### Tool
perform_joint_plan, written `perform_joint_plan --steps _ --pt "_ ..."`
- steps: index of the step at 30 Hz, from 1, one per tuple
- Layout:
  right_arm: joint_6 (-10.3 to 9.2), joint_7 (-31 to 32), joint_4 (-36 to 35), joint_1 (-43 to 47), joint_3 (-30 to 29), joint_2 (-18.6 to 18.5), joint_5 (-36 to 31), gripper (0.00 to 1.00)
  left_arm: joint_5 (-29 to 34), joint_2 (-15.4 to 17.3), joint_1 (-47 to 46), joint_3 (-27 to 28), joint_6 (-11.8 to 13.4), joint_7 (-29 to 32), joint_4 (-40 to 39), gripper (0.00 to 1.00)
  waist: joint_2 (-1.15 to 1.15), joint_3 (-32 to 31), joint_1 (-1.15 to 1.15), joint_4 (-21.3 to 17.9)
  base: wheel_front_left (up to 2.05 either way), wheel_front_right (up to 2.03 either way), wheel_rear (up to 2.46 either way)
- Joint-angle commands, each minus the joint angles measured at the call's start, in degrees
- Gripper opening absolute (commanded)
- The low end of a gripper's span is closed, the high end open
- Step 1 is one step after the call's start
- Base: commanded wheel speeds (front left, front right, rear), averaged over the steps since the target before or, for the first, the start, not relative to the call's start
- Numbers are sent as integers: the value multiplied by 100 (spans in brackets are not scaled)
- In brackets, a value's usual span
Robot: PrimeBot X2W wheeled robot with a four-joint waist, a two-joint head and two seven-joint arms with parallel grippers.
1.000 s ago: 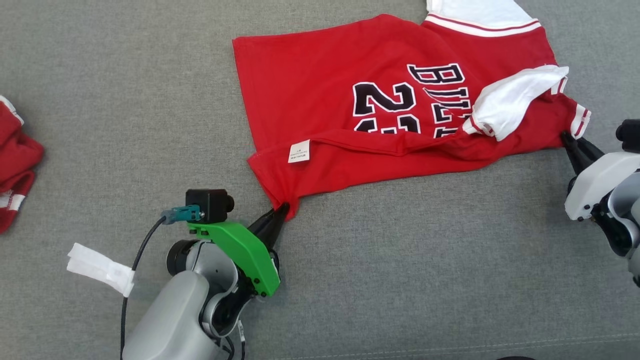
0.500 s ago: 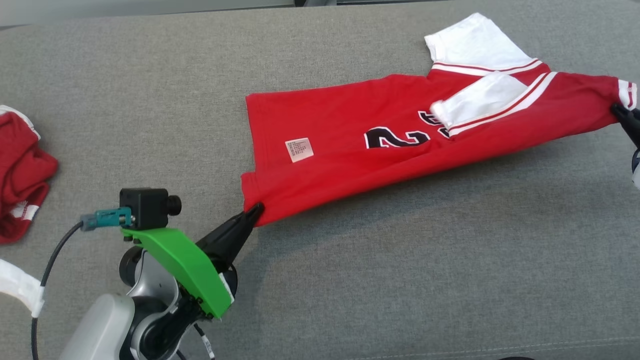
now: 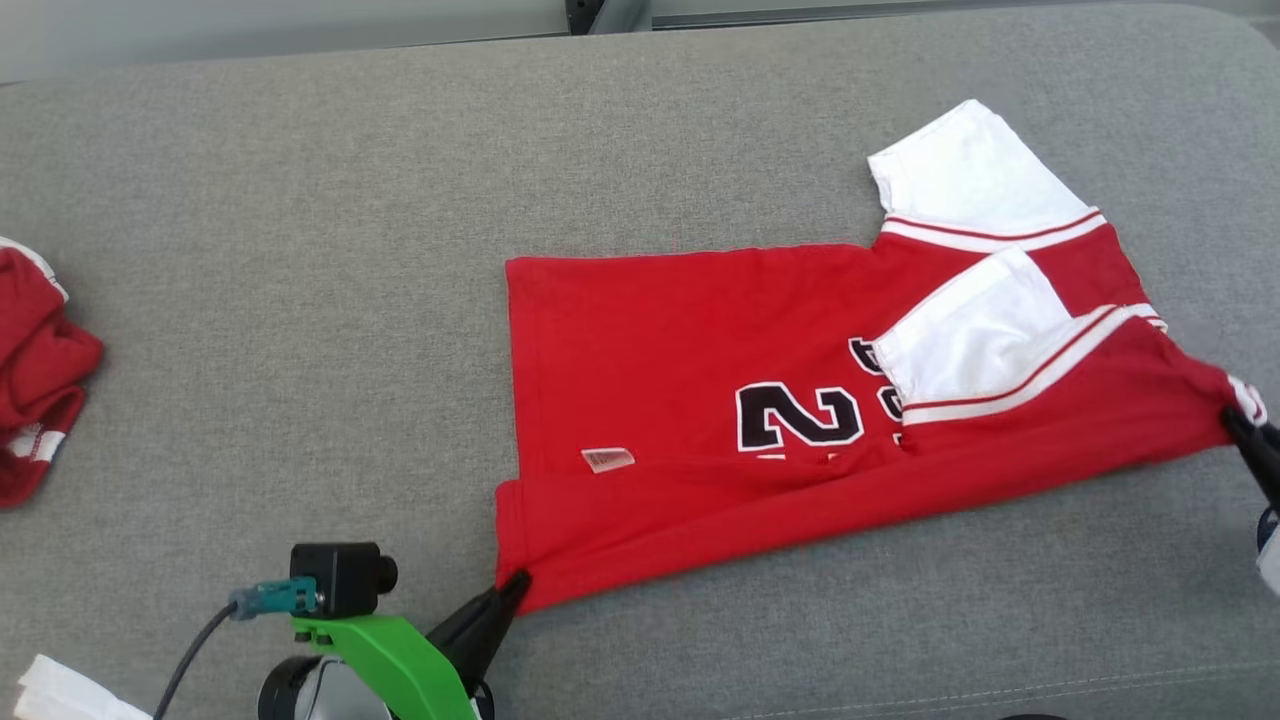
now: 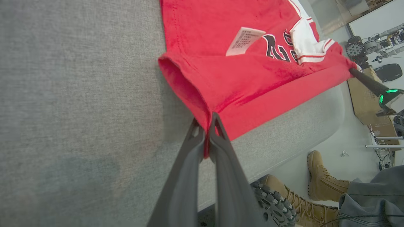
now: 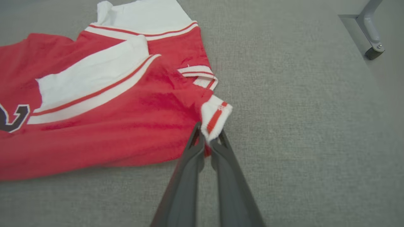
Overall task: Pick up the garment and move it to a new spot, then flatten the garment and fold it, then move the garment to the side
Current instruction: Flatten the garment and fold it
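first, far left: a second red cloth (image 3: 35,380) lies crumpled at the edge of the grey padded surface (image 3: 300,250), well apart from the garment.
left gripper (image 3: 517,582): low in the head view, its 2 dark fingers pressed together on the garment's near left hem corner; the left wrist view shows red cloth squeezed between them.
garment (image 3: 700,340): a red jersey lying on the padded surface, between the 2 grippers; its near long edge is folded over and runs in a straight line from 1 gripper to the other.
care label (image 3: 607,459): white, on the red cloth just above the fold, near the left hem.
print (image 3: 800,415): black numerals outlined in white, partly hidden by the fold and by a sleeve.
far sleeve (image 3: 960,175): white, spread flat at the garment's far right corner.
folded sleeve (image 3: 985,335): white, laid over the chest.
right gripper (image 3: 1232,418): at the right edge, fingers clamped on the garment's white-and-red striped trim corner; the right wrist view shows the trim bunched at the tips.
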Motion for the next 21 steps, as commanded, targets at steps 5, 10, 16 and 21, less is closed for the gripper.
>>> perform_joint_plan --steps 5,10,16,21 --pt "-14 -328 343 507 51 201 -142 0 187 -73 322 -87 99 -265 197 0 0 62 0 -157 0 0 0" --pt "-14 -464 716 594 -42 420 -475 0 253 -157 506 -175 152 -418 312 0 0 105 0 -252 0 0 0" --pt "-13 -489 905 633 -147 638 -900 100 262 -286 581 -304 207 -423 433 100 0 71 0 -297 0 0 0" --pt "-13 -492 742 608 -266 253 -1060 100 400 -94 690 -205 375 -473 246 100 0 67 0 -342 0 0 0"
